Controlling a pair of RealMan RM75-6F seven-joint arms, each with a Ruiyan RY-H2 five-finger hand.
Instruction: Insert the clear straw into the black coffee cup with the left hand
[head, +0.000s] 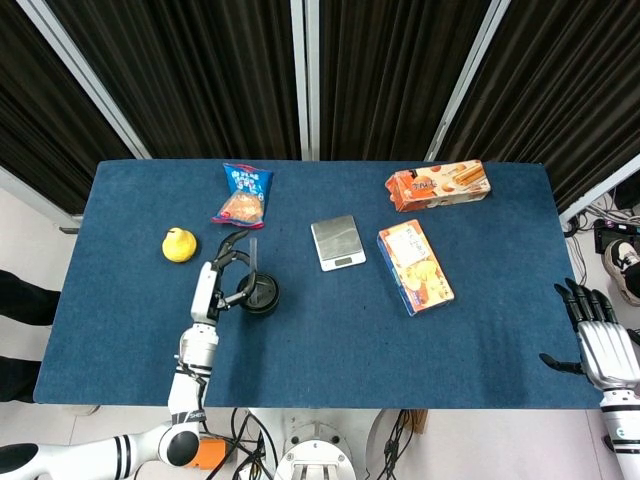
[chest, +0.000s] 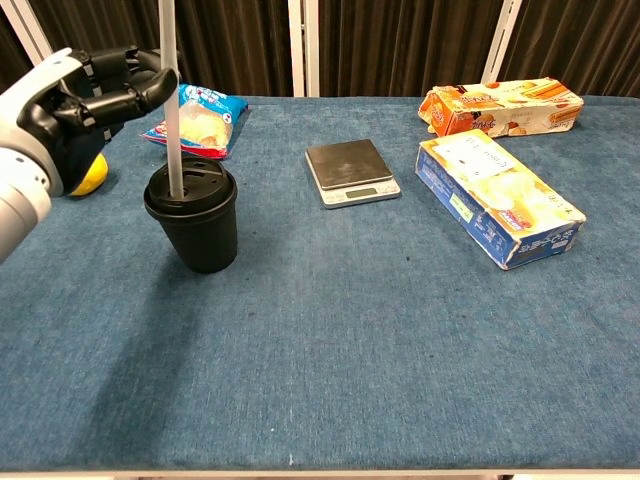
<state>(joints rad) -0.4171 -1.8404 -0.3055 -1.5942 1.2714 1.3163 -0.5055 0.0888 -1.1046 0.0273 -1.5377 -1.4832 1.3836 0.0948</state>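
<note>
A blue cloth-covered counter (chest: 330, 340) stands before black curtains (head: 400, 70). Near its left front stands the black coffee cup (chest: 192, 217), lidded. The clear straw (chest: 172, 110) rises upright from the lid, its lower end at the lid. The left hand (chest: 75, 105) pinches the straw. The right hand (head: 600, 340) hangs off the counter's right edge, fingers apart, holding nothing.

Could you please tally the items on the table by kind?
Snack boxes: 2, orange and blue
Snack bag: 1
Pear: 1
Scale: 1
Coffee cup: 1
Straw: 1
Total: 7
</note>
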